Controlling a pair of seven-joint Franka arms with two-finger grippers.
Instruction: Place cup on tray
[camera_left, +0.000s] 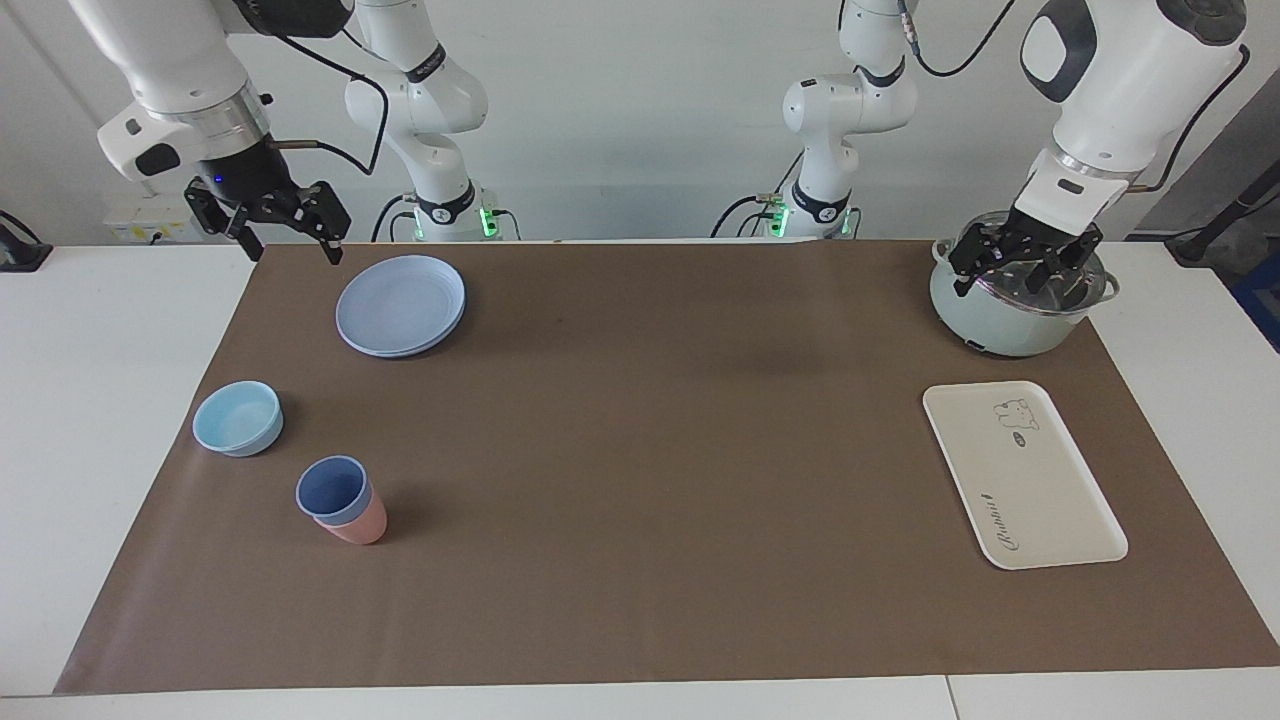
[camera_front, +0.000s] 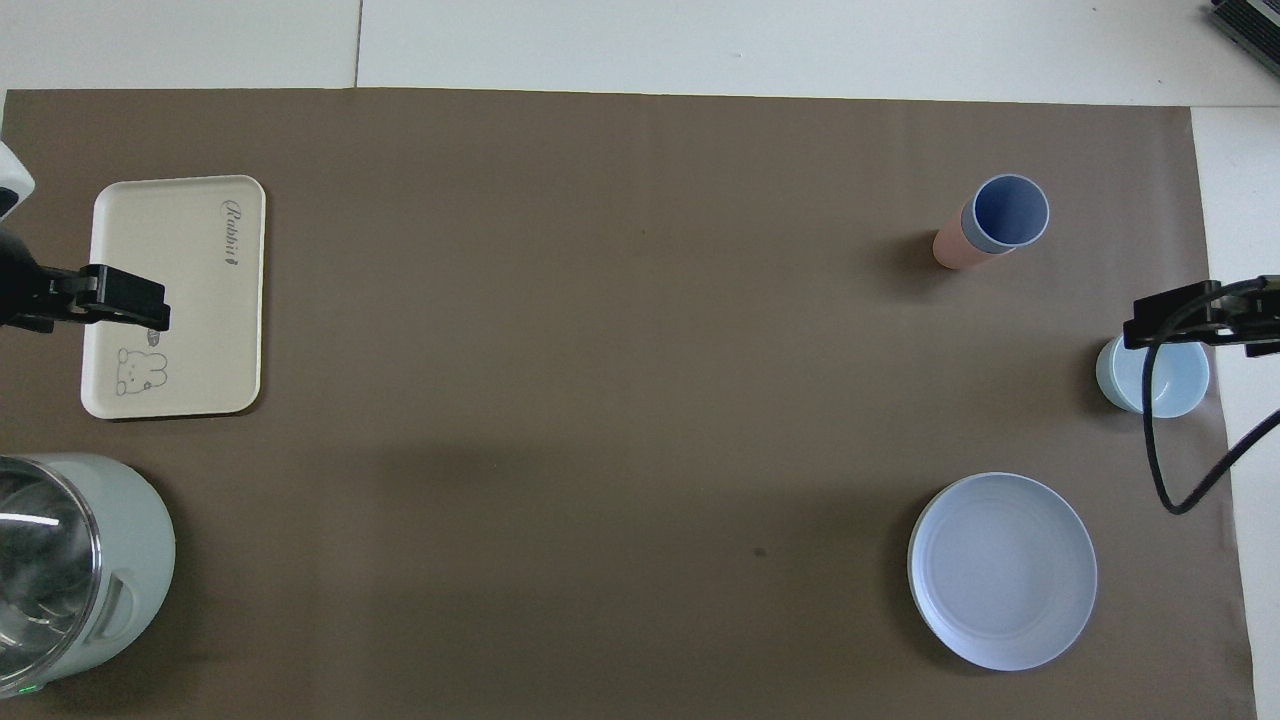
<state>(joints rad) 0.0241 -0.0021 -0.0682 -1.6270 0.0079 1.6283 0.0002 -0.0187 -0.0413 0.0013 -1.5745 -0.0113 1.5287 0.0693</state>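
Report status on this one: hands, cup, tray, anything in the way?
Both hands open and raised: left hand near the tray, right hand near the plate. Blue cup nested in the pink cup; tray bare. Path clear.

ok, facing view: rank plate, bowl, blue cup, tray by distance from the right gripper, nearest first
From the right gripper:
1. Plate, just beside it, near the robots.
2. Bowl, farther from the robots.
3. Blue cup, nested in the pink cup.
4. Tray, at the left arm's end.
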